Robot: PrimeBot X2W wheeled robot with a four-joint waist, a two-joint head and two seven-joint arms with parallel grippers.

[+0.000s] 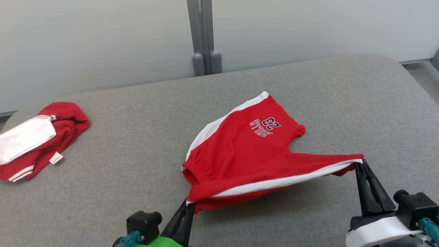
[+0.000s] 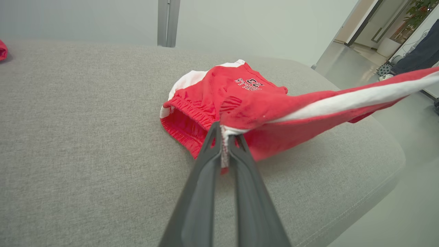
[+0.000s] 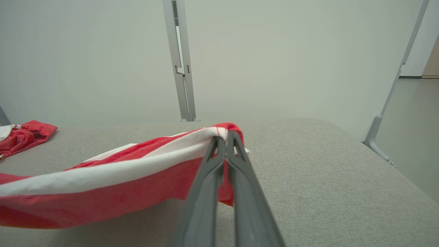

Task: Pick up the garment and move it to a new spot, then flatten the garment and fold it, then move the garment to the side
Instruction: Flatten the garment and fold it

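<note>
Left tool (image 1: 190, 203): fingers clamped together on the waist end of the white side stripe, above the near edge of the bench.
Right tool (image 1: 360, 164): fingers pinched tight on the hem end of the same white stripe, toward the right end of the bench.
Garment (image 1: 247, 151): red shorts with white side panels and a printed "23" crest. The far leg lies flat on the middle of the bench. The near side is lifted off the bench and stretched taut between the two tools.
Waistband (image 2: 187, 118): gathered elastic, resting on the bench just beside the left tool.
Bench (image 1: 137, 137): grey fabric top with rounded corners, with a shadow under the raised edge of the shorts.
Second garment (image 1: 37, 137): red and white, crumpled, with a small white tag. It lies at the left end of the bench, well apart from the shorts.
Post (image 1: 204, 37): grey upright behind the far edge of the bench, against a pale wall.
Trouser leg (image 2: 416, 55): dark, beyond the right end of the bench, probably a person standing; too small to be sure.
</note>
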